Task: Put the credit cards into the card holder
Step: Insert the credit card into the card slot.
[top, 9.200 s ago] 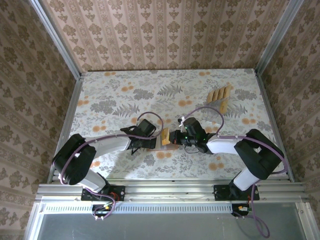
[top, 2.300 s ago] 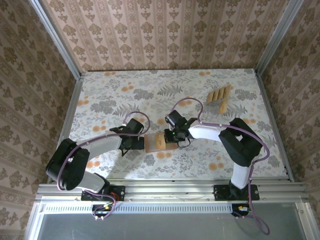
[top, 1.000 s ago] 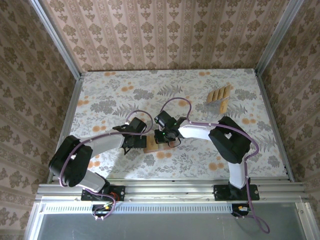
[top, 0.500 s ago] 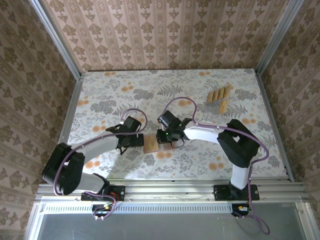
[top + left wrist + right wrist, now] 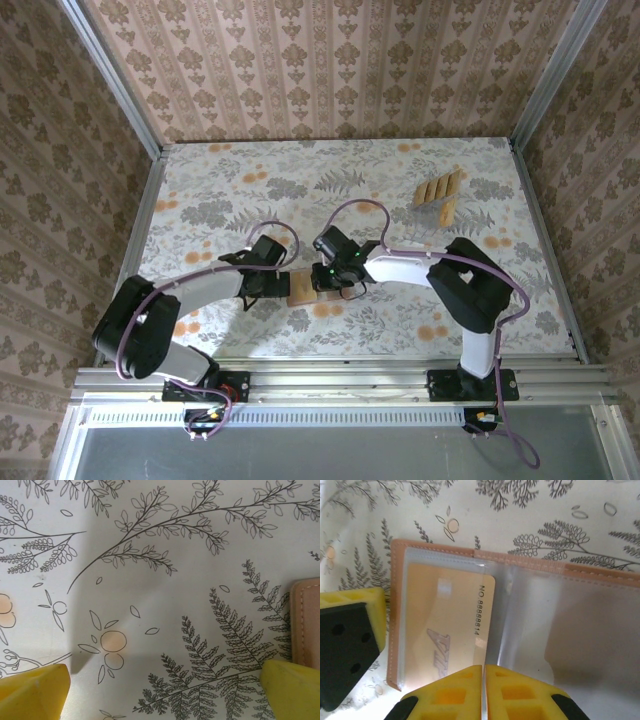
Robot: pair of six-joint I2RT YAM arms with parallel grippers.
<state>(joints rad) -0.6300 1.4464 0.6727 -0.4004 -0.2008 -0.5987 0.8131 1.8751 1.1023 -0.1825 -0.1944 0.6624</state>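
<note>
— What is changed from nine seconds back?
— The salmon-brown, leather-like folding card holder (image 5: 303, 291) was then already open and flat, with a tan card at the right claw. It is still laid open and flat near the middle of the floral-printed table (image 5: 200, 180), and the right arm is swung further left.
— How is the right gripper (image 5: 484, 677) set?
— It is clenched, its yellow fingertips pressed together with nothing seen between them. It is poised over the holder where the two clear pockets meet.
— And the cards?
— One thin tan-beige card (image 5: 451, 630) is lodged in the left clear pocket, its printed number showing. The remaining tan cards (image 5: 438, 189) are left at the far right of the table, well apart from the holder.
— The left gripper (image 5: 162, 695)?
— It is spread wide and released, with bare table between its fingers. The holder's stitched left edge is seen just beside one yellow finger (image 5: 295, 687).
</note>
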